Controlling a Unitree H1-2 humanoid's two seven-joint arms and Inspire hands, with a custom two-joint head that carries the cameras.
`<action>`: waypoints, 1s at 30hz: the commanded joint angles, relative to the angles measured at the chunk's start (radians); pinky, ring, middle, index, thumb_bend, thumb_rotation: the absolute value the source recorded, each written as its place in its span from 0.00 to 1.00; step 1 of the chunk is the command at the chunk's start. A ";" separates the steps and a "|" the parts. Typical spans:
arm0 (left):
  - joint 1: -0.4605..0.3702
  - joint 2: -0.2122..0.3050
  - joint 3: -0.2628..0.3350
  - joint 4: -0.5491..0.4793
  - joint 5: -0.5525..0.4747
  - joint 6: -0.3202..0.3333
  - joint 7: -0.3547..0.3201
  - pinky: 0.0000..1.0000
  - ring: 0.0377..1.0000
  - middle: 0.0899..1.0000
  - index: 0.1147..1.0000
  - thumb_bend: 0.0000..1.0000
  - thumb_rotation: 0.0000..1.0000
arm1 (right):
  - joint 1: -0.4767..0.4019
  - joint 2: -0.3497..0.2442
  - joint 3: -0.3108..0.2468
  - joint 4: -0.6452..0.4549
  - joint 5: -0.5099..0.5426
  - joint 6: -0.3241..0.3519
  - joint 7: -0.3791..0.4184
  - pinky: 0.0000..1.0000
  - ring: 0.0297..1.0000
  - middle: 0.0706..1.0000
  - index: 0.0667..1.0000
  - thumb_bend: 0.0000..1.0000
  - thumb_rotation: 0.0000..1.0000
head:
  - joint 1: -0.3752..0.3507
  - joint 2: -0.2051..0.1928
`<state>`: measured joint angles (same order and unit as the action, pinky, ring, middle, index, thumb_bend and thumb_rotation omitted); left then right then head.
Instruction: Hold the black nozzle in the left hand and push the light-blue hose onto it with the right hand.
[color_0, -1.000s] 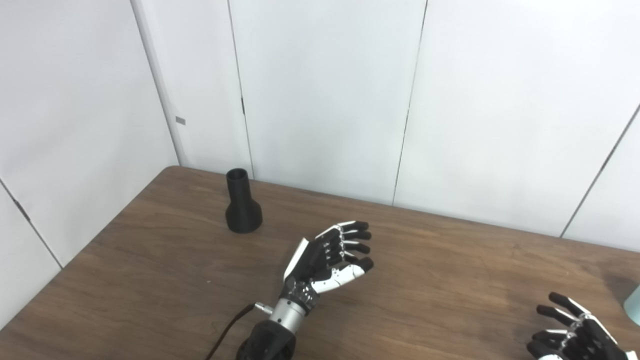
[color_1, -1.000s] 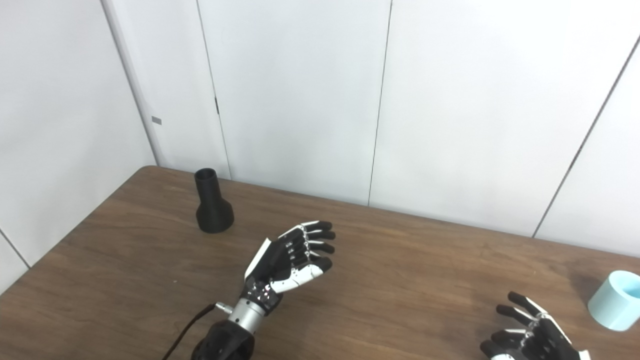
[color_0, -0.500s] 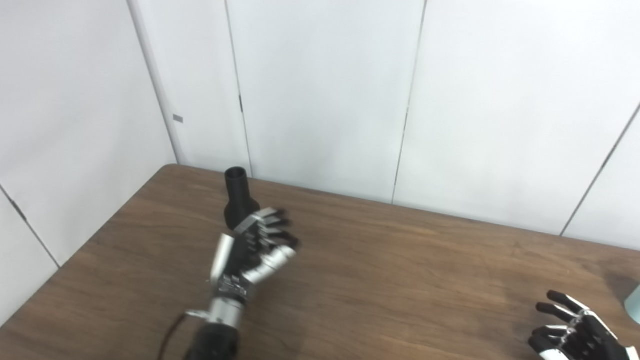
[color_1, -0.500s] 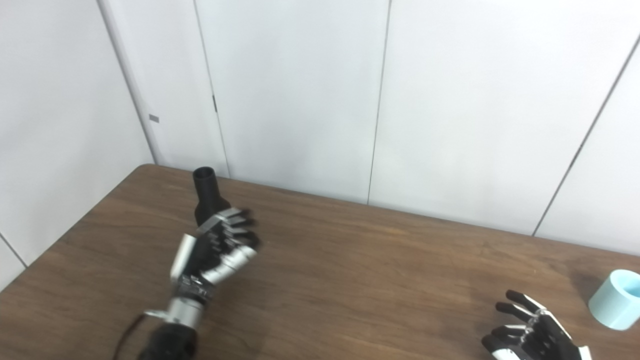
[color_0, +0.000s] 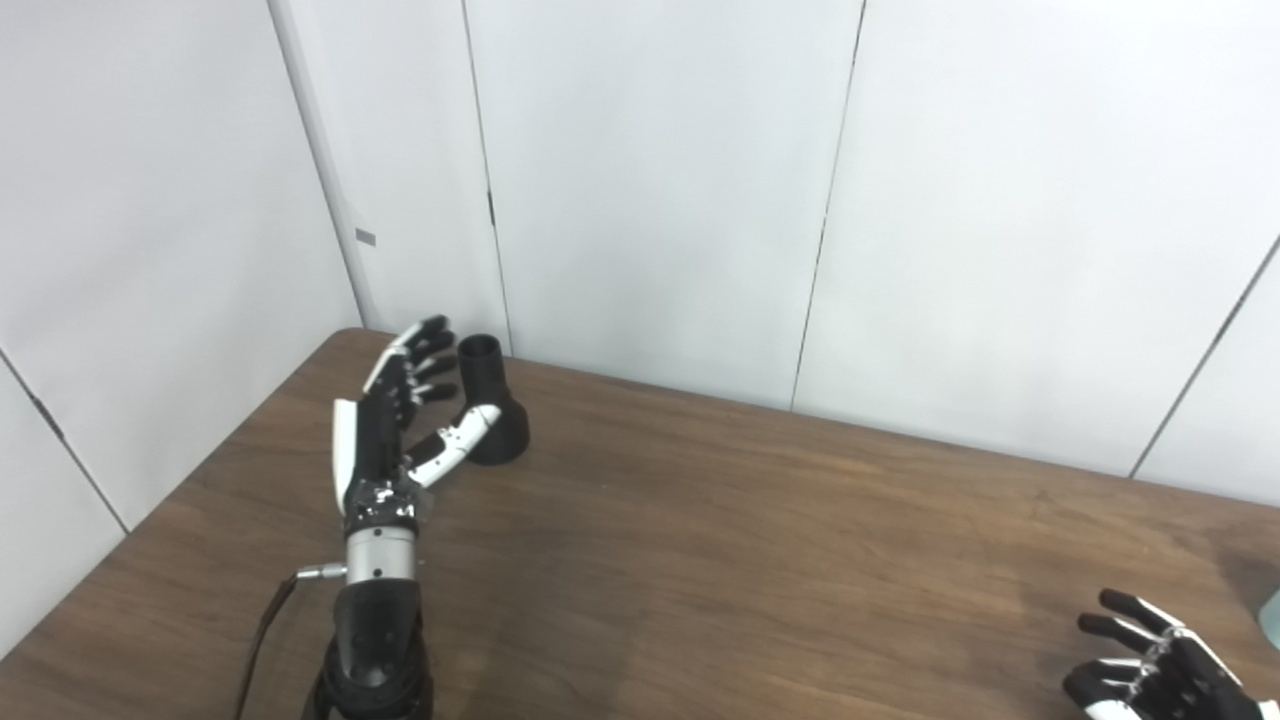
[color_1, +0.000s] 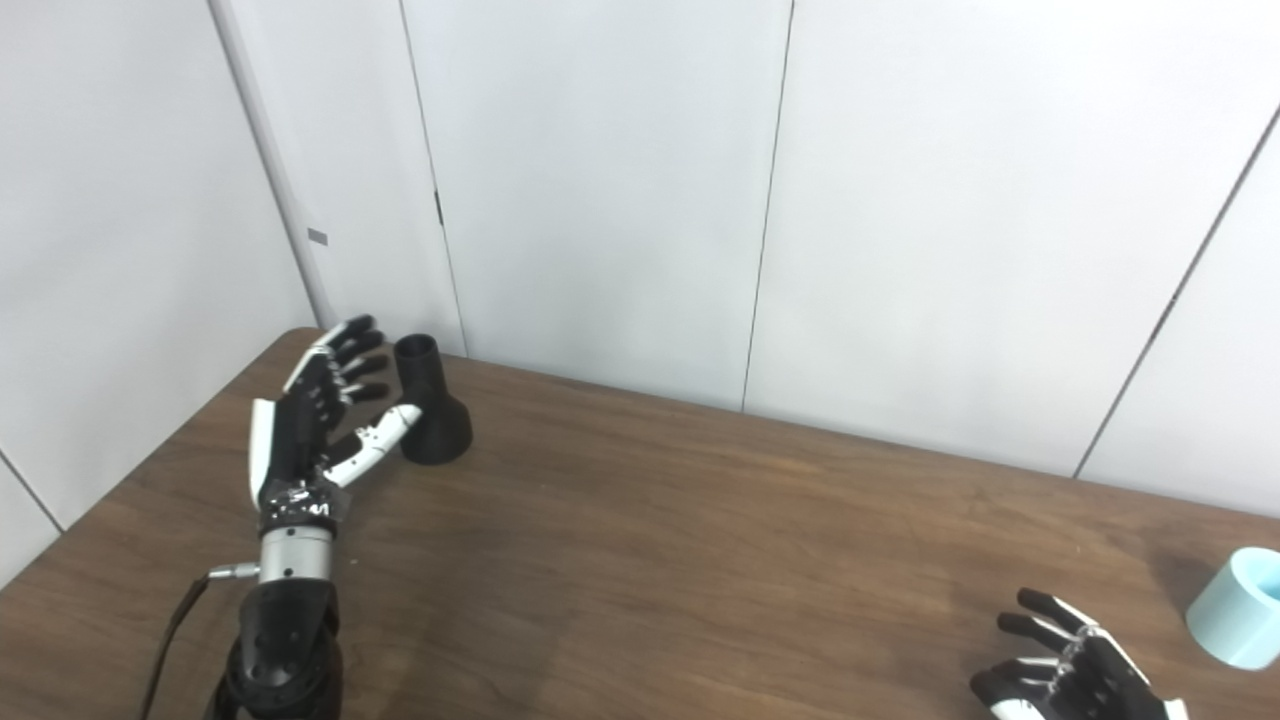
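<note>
Over on the left eye view, the left hand (color_0: 400, 420) is raised at the far left corner of the brown table (color_0: 760, 560), fingers (color_0: 425, 352) spread and holding nothing. The black nozzle (color_0: 488, 405) stands upright on its flared base, narrow neck up, just to the right of that hand; the thumb (color_0: 458, 442) reaches across toward the base (whether it touches, I cannot tell from here). The right hand (color_0: 1150, 675) sits low at the bottom right edge, palm up, fingers apart and curled, empty. Only a sliver of the light-blue hose (color_0: 1270, 612) peeks in at the right border.

Seen from the right eye view, the hose (color_1: 1235, 607) shows properly: a short pale blue tube resting on the table near the right edge, open end tilted upward, just beyond the right hand (color_1: 1075, 670) and apart from it. Nozzle (color_1: 430, 405) and left hand (color_1: 315, 425) are close together at the far left, well apart from the hose. White wall panels (color_1: 600, 190) back the table.
</note>
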<state>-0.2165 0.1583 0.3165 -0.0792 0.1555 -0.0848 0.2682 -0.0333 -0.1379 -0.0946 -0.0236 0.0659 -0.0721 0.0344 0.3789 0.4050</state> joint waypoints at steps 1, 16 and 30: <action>-0.053 0.033 0.007 -0.004 0.044 -0.007 0.034 0.79 0.81 0.83 0.82 0.70 0.18 | -0.026 -0.006 -0.009 -0.021 0.010 -0.022 0.002 0.37 0.46 0.63 0.68 0.86 0.31 | 0.000 0.001; -0.112 0.195 -0.046 0.027 0.110 0.179 -0.064 0.96 1.00 1.00 1.00 0.91 0.35 | -0.023 -0.012 -0.009 -0.025 0.020 -0.022 0.006 0.37 0.45 0.62 0.67 0.88 0.33 | -0.004 0.013; -0.204 0.287 -0.110 0.181 0.082 0.281 -0.193 1.00 1.00 1.00 1.00 0.97 0.30 | -0.015 -0.012 -0.006 -0.047 0.013 -0.015 0.006 0.39 0.46 0.62 0.68 0.86 0.31 | -0.011 0.017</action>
<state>-0.3692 0.4087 0.2035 0.1111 0.2364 0.2027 0.0714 -0.0316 -0.1435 -0.0946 -0.0328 0.0780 -0.0676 0.0392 0.3682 0.4218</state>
